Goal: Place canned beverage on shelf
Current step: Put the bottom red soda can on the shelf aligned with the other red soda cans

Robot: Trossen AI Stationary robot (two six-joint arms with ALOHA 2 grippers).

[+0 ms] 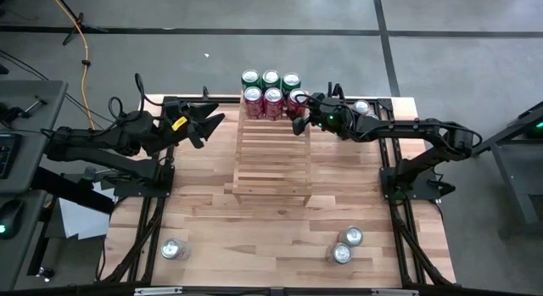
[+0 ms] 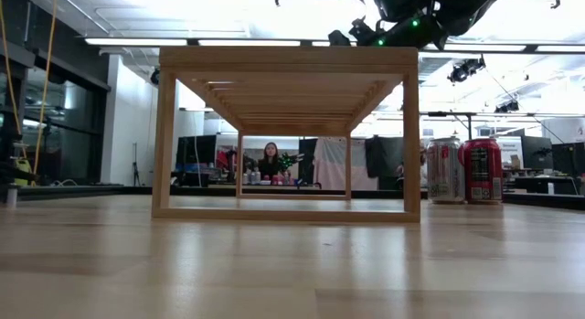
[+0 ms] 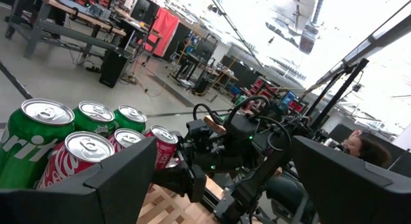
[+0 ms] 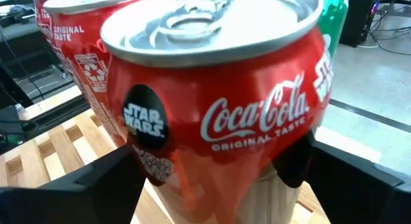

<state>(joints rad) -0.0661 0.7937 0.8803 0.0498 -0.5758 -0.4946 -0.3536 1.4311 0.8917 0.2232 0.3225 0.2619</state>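
Red Coca-Cola aluminium can (image 4: 212, 115) sitting between the right gripper (image 1: 299, 109) fingers, at the far right corner of the light wooden slatted shelf (image 1: 271, 160), completing a second row of three. Clamping narrowly on the can, by the look of the dented wall in the right wrist view; not yet letting go. Standing already at the far end: three green cans (image 1: 271, 78) and two more red cans (image 1: 263, 101). Waiting on the table, well apart from the shelf: three silver-topped cans near the front edge (image 1: 349, 237), another behind the right arm (image 1: 362, 108). Hovering left of the shelf, left gripper (image 1: 206, 125) spread wide and holding nothing. Hiding from the low view: the shelf top, the gripped can's base.
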